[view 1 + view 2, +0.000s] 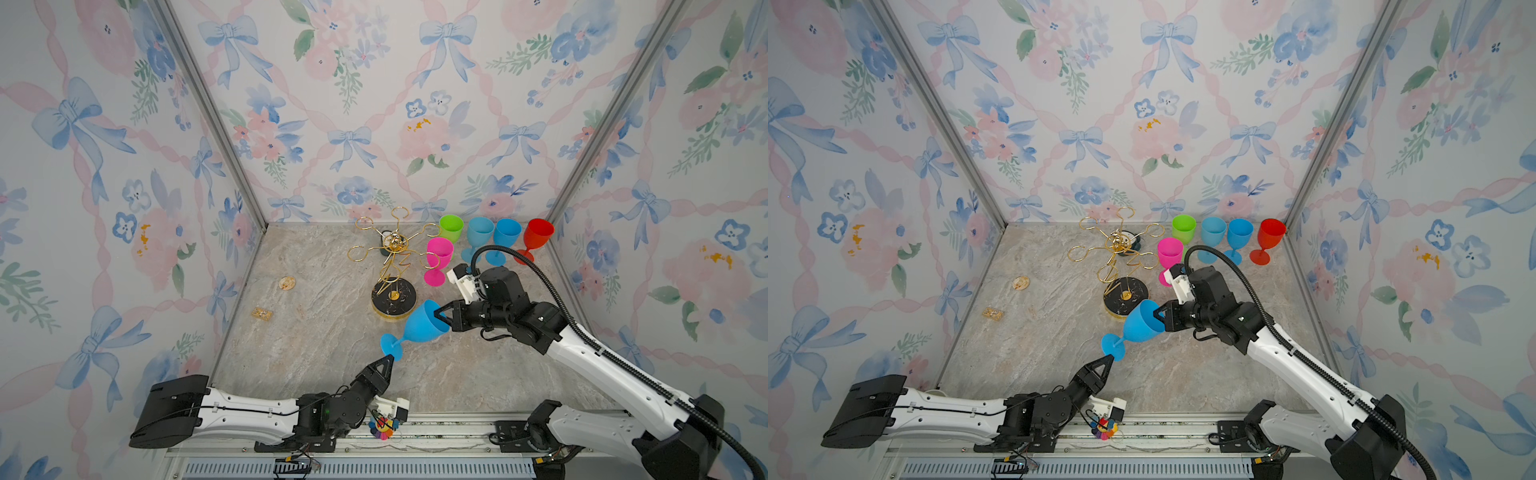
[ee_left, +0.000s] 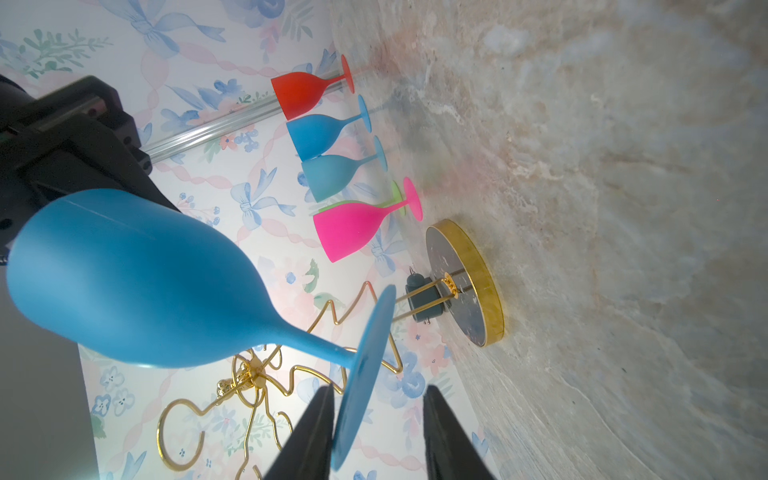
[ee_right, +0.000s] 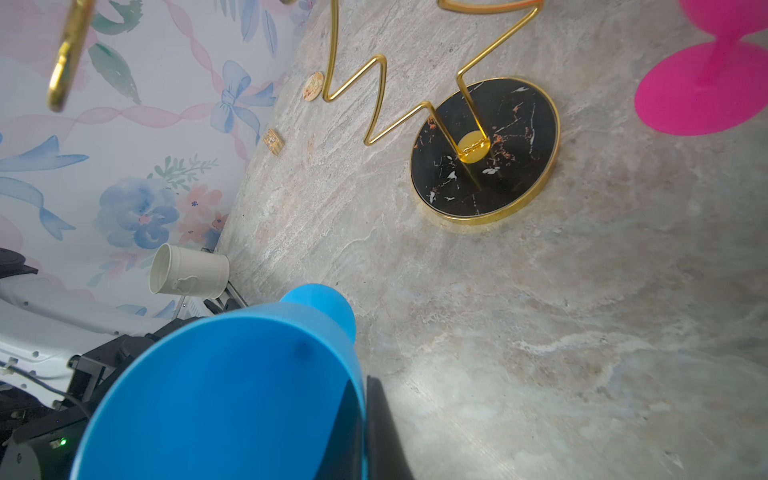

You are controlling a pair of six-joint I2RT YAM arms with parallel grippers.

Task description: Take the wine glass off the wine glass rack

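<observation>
A blue wine glass (image 1: pixel 426 326) is held tilted above the counter (image 1: pixel 291 365), off the wine glass rack (image 1: pixel 395 300), with its bowl just beside the rack's base. Its rim is pinched by the right fingers (image 1: pixel 448 312), one of them inside the bowl. The left fingers (image 2: pixel 316 432) are spread apart around its foot. On so thin a hold the glass could pivot, slip and be dropped. The foot could also be snagged if an arm is drawn away crookedly.

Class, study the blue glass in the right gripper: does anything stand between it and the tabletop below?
Nothing visible does: the table under the blue glass is bare. The left gripper straddles its foot with jaws open; the rack base stands apart.
</observation>
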